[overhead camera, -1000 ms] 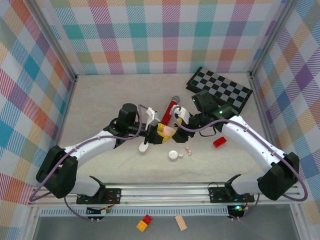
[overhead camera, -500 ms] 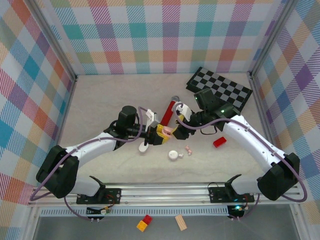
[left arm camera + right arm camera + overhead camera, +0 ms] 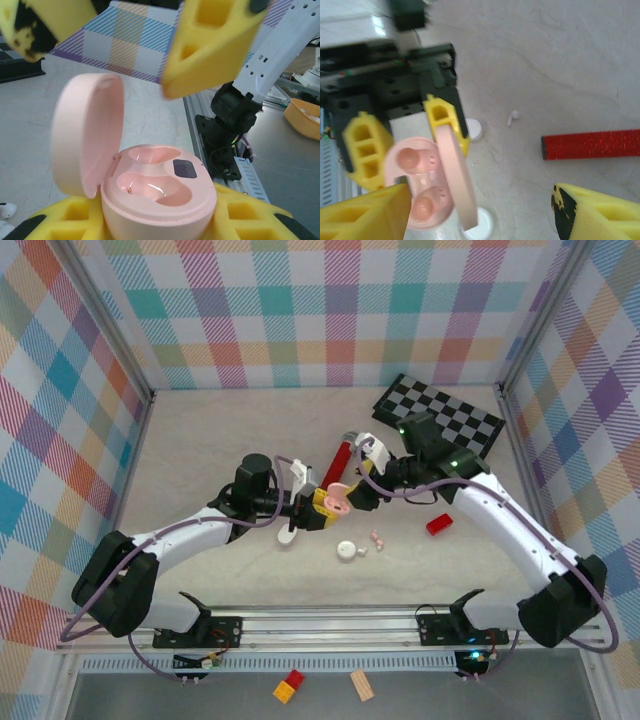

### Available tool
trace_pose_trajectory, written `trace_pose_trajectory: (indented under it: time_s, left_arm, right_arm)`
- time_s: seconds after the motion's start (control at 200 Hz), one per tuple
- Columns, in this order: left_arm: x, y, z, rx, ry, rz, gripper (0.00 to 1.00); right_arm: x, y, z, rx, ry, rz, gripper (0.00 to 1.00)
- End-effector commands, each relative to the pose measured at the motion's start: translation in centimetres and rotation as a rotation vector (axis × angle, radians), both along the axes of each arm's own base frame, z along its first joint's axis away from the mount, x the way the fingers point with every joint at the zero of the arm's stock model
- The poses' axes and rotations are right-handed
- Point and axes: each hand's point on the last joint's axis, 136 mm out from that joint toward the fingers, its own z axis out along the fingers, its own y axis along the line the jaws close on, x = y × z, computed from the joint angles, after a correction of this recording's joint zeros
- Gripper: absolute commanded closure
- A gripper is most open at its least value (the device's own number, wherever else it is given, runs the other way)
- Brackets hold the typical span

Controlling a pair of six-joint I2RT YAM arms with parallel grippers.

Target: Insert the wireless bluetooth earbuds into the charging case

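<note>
The left tool (image 3: 322, 510) is clenched on the pink charging case (image 3: 157, 192), gripping its base between yellow pads (image 3: 367, 145) and holding it above the middle of the tabletop (image 3: 200, 460). The case's lid (image 3: 85, 132) stands swung up to one side, and two glossy wells face upward. The right tool (image 3: 480, 200) hangs just over the case with its jaws spread wide and nothing between them. A white earbud (image 3: 513, 116) lies on the tabletop near the end of the red microphone (image 3: 590, 145). A pinkish earbud (image 3: 378, 539) lies just beside a white round case (image 3: 347, 551), on the near side of the two tools.
</note>
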Motion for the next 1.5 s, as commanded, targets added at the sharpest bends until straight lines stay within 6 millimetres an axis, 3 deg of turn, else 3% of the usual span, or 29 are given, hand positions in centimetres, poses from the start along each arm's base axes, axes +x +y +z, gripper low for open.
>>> trace_pose_trajectory:
  time_s: [0.0,0.13,0.295,0.435,0.585,0.79,0.92,1.15,1.495]
  left_arm:
    - [0.5,0.1,0.8,-0.039,-0.043,0.007,0.67]
    - [1.4,0.5,1.0,-0.064,-0.051,0.05,0.66]
    - [2.3,1.1,1.3,-0.089,-0.062,0.102,0.66]
    - [2.4,1.7,1.6,-0.096,-0.075,0.13,0.66]
    - [2.7,2.2,1.7,-0.1,-0.086,0.156,0.66]
    - [3.1,2.7,2.0,-0.127,-0.087,0.177,0.66]
    - [3.6,3.3,2.1,-0.132,-0.077,0.2,0.66]
    - [4.1,3.8,2.2,-0.128,-0.092,0.229,0.66]
    - [4.1,3.9,2.5,-0.124,-0.095,0.228,0.66]
  right_arm:
    - [-2.0,-0.1,3.5,0.129,-0.055,0.043,0.25]
    - [-2.9,-1.5,4.5,0.225,-0.074,0.016,0.23]
    - [0.1,-4.7,3.9,0.337,0.003,-0.227,0.24]
    - [4.2,-9.1,-0.9,0.248,0.124,-0.599,0.25]
    - [4.6,-11.2,-6.3,0.166,0.339,-0.821,0.29]
    - [2.3,-11.1,-12.9,0.108,0.639,-0.913,0.34]
    - [0.6,-10.2,-15.6,0.096,0.778,-0.909,0.35]
    - [-1.6,-8.3,-18.9,0.041,0.867,-0.856,0.39]
    - [-0.8,-7.2,-21.2,0.005,0.88,-0.799,0.41]
